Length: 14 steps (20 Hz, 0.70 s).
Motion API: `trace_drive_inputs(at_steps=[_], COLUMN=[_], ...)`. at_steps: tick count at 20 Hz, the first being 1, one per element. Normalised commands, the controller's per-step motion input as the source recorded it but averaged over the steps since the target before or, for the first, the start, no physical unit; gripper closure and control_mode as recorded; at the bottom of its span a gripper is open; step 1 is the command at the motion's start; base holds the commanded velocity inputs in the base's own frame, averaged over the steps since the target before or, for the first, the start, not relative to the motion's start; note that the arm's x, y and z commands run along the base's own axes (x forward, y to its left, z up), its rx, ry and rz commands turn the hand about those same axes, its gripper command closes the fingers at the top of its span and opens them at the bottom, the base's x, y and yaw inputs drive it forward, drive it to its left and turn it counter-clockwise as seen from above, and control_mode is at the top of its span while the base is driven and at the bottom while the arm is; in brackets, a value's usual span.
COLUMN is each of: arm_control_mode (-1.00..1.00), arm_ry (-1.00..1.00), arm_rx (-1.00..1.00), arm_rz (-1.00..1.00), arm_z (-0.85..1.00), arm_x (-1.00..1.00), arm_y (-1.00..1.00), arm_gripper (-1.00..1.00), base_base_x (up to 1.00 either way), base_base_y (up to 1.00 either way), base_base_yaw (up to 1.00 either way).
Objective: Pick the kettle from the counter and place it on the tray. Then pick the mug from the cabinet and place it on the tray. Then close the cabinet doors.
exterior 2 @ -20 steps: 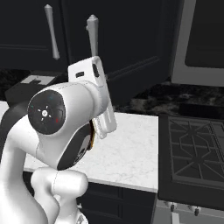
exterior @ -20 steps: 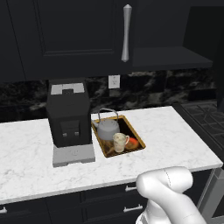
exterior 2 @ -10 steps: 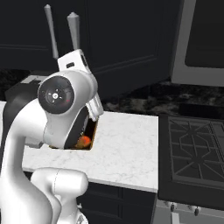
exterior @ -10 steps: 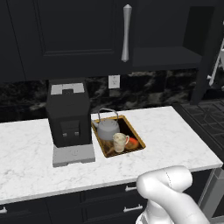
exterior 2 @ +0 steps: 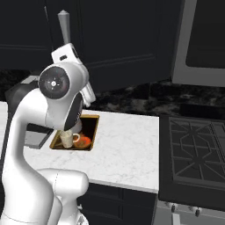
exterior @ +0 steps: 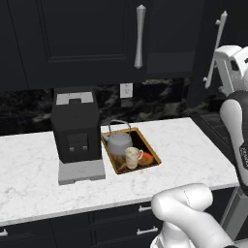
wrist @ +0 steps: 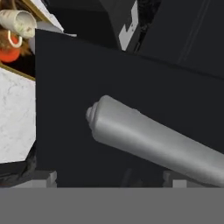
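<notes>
Claw [wrist: 109,183] jaws apart, gripping nothing, right at a door's [wrist: 131,87] silver handle [wrist: 148,135]; kettle [exterior: 118,144] and mug [exterior: 132,157] sit on the tray [exterior: 147,145] well below.

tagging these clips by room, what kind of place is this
A home kitchen, rendered rather than real. A white marble counter runs under black wall cabinets, a gas stove sits beside it, and a black coffee machine stands next to a tray holding a kettle and a mug.

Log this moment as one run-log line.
stage: closing doors | kettle, mug: on tray | end effector: open, at right door handle | left door: shut
</notes>
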Motion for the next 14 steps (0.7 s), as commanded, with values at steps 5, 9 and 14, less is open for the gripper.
trace_drive_inputs(at_steps=[5, 9, 14], arm_control_mode=[-1.00, -1.00, -1.00], arm_ry=[0.00, 0.00, 0.00], arm_rx=[0.01, 0.00, 0.00], arm_rz=[0.00, 0.00, 0.00], arm_z=[-0.02, 0.00, -0.01], arm_x=[0.96, 0.91, 0.76], arm_y=[0.10, 0.05, 0.04], arm_gripper=[-1.00, -1.00, -1.00], base_base_x=[0.00, 0.00, 0.00], base_base_y=[0.00, 0.00, 0.00], base_base_yaw=[0.00, 0.00, 0.00])
